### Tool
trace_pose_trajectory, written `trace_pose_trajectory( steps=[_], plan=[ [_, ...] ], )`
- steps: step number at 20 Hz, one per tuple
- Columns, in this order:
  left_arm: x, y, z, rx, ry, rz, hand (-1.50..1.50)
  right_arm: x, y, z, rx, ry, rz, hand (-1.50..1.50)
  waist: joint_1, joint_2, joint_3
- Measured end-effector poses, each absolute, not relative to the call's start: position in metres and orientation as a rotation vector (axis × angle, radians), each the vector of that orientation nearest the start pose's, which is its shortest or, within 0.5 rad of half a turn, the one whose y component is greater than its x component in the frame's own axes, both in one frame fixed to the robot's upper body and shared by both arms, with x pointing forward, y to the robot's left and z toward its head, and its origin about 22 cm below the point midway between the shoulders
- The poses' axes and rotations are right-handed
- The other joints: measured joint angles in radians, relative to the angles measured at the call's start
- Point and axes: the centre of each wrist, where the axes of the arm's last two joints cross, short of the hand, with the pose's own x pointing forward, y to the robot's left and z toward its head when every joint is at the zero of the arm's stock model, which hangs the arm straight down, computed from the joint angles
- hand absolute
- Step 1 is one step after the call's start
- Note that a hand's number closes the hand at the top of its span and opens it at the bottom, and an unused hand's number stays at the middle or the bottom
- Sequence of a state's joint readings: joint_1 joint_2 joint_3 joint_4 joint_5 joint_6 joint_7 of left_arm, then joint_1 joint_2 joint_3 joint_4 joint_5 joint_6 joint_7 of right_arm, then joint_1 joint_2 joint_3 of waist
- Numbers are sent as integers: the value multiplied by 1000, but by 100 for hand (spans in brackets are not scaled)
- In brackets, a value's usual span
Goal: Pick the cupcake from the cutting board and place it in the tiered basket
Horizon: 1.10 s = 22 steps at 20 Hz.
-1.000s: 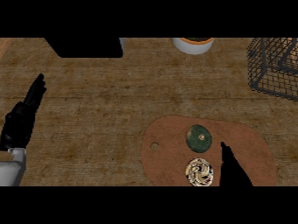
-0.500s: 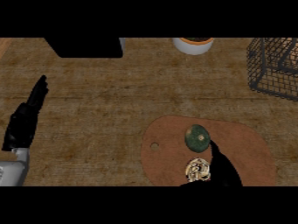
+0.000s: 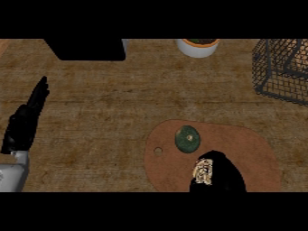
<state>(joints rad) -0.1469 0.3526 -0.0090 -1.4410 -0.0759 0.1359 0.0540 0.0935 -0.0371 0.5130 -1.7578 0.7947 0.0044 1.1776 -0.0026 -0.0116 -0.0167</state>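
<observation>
Right robot hand [image 3: 224, 175] is curled over the cupcake [image 3: 202, 172] at the cutting board's [image 3: 249, 149] near edge. Basket [image 3: 291, 72] sits well beyond the board, bare surface [image 3: 116, 103] between. Left robot hand [image 3: 27, 121] rests open, far left of the board.

Light was dim and even, no clear source, no glare anywhere. Countertop [image 3: 116, 113] read as mottled brown w/ flat tone across the view. Cutting board [image 3: 249, 149] threw only a thin dark rim along its left edge. Both hands were near-black w/ almost no surface detail; right hand [image 3: 223, 178] merged into shade, left hand [image 3: 26, 122] a plain silhouette. Wire basket [image 3: 289, 72] mesh looked soft, strands blending. Black box [image 3: 89, 48] at top showed no shading at all.
</observation>
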Motion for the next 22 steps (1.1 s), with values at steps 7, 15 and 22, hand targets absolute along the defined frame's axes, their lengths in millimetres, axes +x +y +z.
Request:
trace_pose_trajectory(
  steps=[7, 15, 22],
  plan=[
    [275, 297, 33, 431, -1530, -233, 0, 193, -120, 45, -616, -729, 490, 150, 2, 8, 13],
    [285, 286, 38, 410, -1550, -248, 0, 286, -118, 72, -754, -997, 605, 150, 36, 19, 16],
    [284, 290, 31, 419, -1538, -246, 0, 335, -124, 126, -938, -1292, 454, 150, 24, 16, 16]
  ],
)
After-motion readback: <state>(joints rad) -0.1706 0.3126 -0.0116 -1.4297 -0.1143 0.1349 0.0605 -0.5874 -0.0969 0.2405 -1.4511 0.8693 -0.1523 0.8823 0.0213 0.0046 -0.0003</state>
